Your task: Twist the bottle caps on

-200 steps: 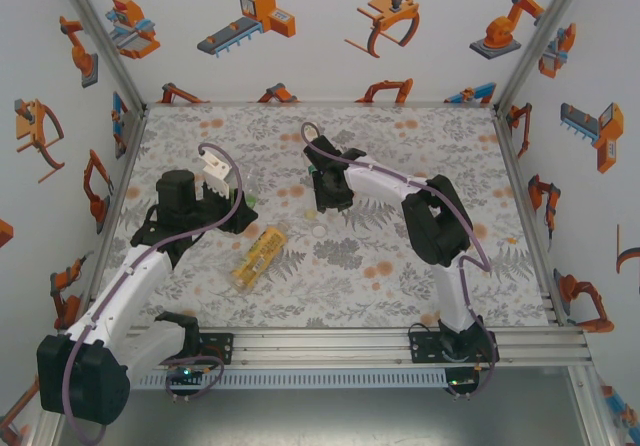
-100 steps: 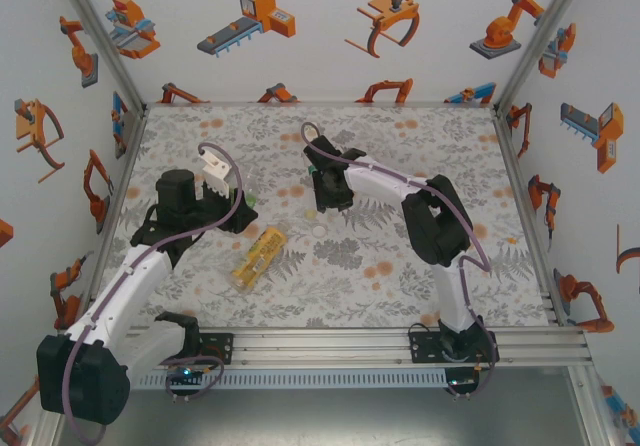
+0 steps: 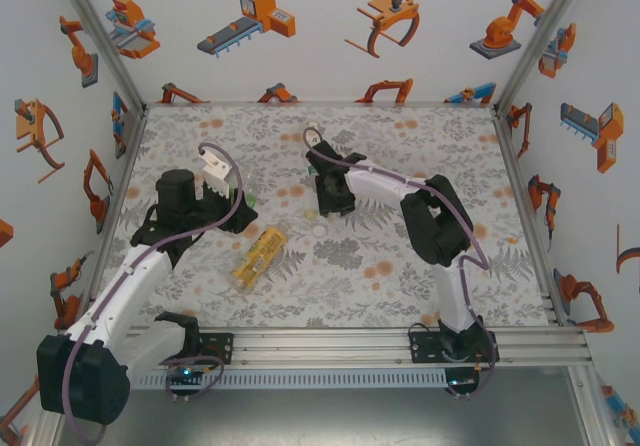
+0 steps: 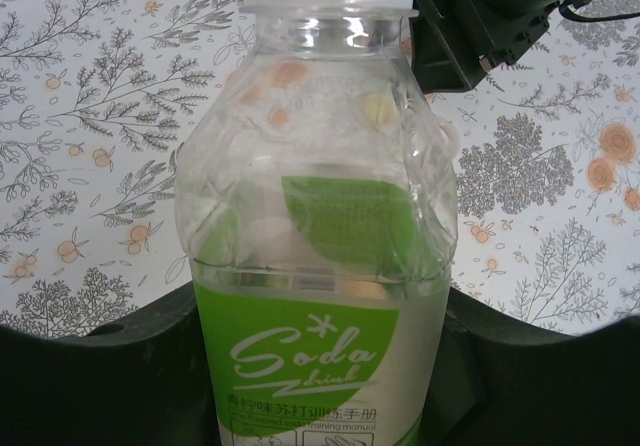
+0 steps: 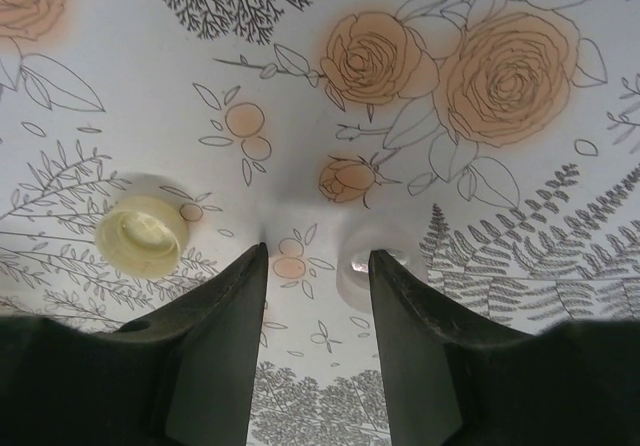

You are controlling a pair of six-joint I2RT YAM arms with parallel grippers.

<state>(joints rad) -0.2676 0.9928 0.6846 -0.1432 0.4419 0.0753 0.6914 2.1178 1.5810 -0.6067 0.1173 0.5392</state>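
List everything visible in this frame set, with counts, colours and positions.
clear soda bottle: one, clear with a green and white label, clamped in the left gripper
orange-yellow bottle: one, lying on its side, left of centre on the table
pale yellow cap: one, on the table, left of the right gripper's fingers
whitish cap: one, on the table, partly hidden behind a finger
table: one, grey floral print with orange flowers
left gripper: shut on the soda bottle
right gripper: open, empty, just over the table

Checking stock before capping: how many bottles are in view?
2. A clear bottle is held in the left hand; an orange-yellow bottle lies on the table near it. The right arm may hide another.
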